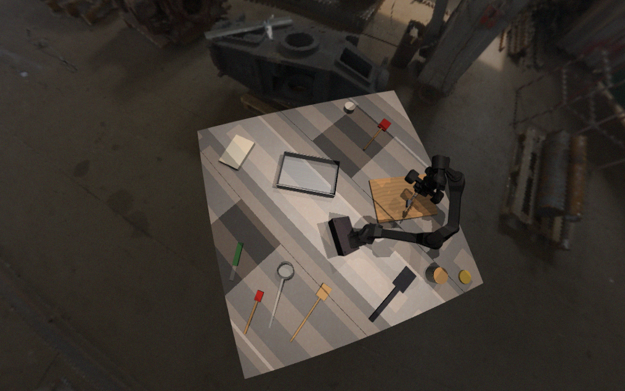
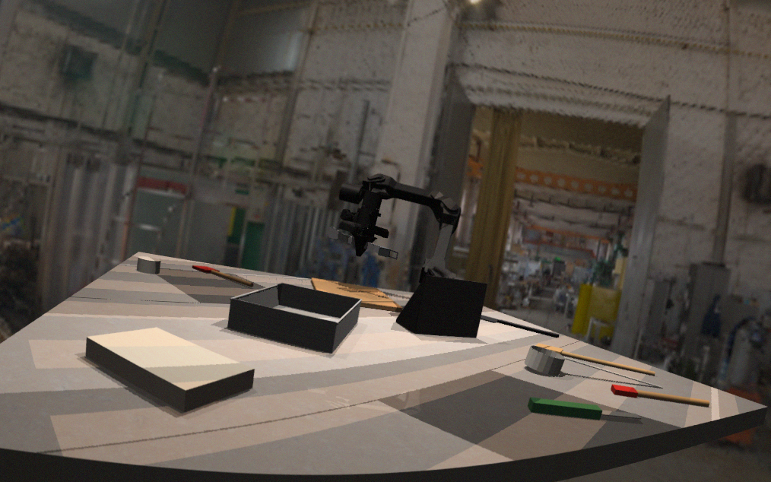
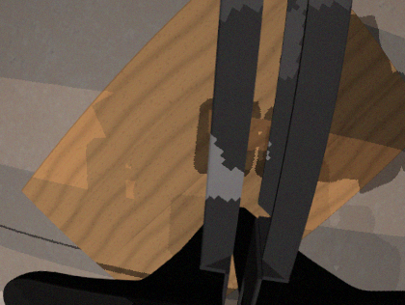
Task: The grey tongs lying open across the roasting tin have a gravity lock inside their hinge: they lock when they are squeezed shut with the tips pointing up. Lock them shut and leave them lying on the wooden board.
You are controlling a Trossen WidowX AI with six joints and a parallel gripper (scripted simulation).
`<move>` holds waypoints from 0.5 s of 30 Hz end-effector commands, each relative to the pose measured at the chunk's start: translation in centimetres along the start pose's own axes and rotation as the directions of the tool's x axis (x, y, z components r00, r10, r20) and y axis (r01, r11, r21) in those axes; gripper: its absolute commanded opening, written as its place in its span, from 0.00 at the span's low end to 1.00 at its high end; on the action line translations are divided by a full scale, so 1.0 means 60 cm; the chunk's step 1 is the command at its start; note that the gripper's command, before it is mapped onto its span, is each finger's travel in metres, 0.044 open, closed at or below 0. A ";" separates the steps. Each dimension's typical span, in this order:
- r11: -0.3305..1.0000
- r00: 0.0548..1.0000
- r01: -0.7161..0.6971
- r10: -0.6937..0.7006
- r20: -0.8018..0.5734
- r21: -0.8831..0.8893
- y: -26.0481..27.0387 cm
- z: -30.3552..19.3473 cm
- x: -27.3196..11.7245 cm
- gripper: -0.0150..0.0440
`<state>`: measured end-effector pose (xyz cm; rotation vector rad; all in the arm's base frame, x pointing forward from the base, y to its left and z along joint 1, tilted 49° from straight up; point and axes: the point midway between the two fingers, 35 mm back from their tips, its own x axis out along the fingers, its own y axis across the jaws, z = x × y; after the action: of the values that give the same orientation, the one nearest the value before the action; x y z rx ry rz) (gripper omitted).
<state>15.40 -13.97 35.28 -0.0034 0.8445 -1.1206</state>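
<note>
The gripper point(image 1: 416, 189) point(image 2: 360, 252) point(image 3: 229, 215) is clenched on the grey tongs point(image 1: 408, 202) point(image 2: 385, 251) point(image 3: 227, 183), holding them in the air over the wooden board point(image 1: 384, 198) point(image 2: 329, 288) point(image 3: 121, 145). In the exterior view, the tongs stick out on both sides of the fingers and lie close to level, slightly tilted. Seen from the wrist, their two long arms run side by side with a narrow gap between them; whether the hinge is locked cannot be told. The roasting tin point(image 1: 336, 177) point(image 2: 278, 324) stands on the surface point(image 1: 299, 221) point(image 2: 318, 397), apart from the board, with the tongs away from it. A cream block point(image 1: 236, 152) point(image 2: 164, 363) lies near the tin, on the side away from the board.
</note>
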 end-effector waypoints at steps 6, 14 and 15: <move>1.000 1.000 0.004 -0.004 -0.008 0.005 0.000 0.002 0.006 0.00; 1.000 1.000 0.003 -0.003 -0.027 0.000 0.003 0.001 0.025 0.00; 1.000 1.000 0.003 -0.003 -0.029 -0.001 0.003 0.001 0.028 0.00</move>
<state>15.75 -14.95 34.64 0.0116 0.8592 -1.1292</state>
